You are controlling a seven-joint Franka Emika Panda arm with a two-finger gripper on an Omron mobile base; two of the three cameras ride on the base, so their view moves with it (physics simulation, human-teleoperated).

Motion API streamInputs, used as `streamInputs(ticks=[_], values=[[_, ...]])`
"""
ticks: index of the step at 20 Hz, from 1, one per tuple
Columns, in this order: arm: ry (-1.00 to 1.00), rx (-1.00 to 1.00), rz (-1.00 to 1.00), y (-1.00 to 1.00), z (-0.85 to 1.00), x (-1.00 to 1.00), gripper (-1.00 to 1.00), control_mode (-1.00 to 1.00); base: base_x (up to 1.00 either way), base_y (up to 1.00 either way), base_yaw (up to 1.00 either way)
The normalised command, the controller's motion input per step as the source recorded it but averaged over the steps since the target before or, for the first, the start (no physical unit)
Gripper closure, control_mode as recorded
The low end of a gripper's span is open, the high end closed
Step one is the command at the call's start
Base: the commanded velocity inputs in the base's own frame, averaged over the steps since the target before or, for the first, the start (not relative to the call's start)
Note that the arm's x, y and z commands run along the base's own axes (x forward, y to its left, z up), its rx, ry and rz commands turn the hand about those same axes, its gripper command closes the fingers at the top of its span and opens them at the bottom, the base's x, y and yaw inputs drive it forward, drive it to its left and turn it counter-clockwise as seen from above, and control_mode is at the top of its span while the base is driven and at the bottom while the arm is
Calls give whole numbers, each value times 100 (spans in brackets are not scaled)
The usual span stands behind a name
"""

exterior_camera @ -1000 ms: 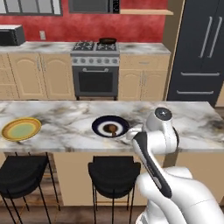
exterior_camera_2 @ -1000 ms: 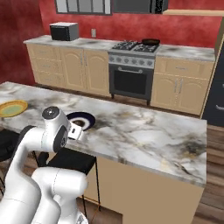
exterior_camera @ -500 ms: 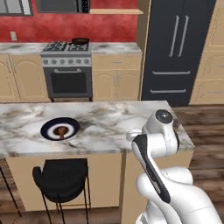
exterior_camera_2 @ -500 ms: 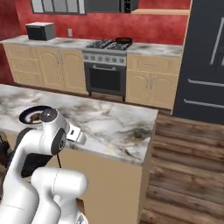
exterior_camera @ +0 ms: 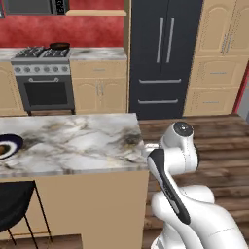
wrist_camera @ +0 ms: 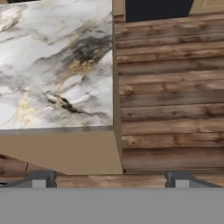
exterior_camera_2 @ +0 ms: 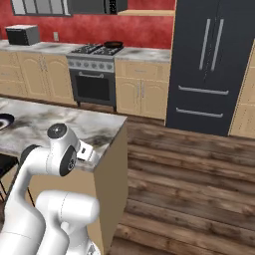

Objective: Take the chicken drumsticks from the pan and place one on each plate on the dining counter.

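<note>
Two dark finger tips of the gripper point(wrist_camera: 109, 178) stand wide apart, empty, above the dining counter point(wrist_camera: 52, 70) (veined marble, square-cornered) and plank floor point(wrist_camera: 170, 96).

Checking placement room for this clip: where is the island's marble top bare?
The white-grey veined marble dining counter is bare from its right-hand end, beside the wooden floor, back toward the dark-rimmed round plate at the left edge. Crowding sits only around that plate.
</note>
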Motion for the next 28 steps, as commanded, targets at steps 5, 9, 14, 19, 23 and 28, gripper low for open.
streamInputs(ticks=[5,9,14,19,23,28], values=[[0,0,0,0,0,0,-100,100,1,-100,0],[0,0,0,0,0,0,-100,100,43,-90,0],[0,0,0,0,0,0,-100,100,94,-61,0],[0,0,0,0,0,0,-100,100,100,-45,0],[0,0,0,0,0,0,-100,100,100,-42,1],[0,0,0,0,0,0,-100,100,100,-27,11]])
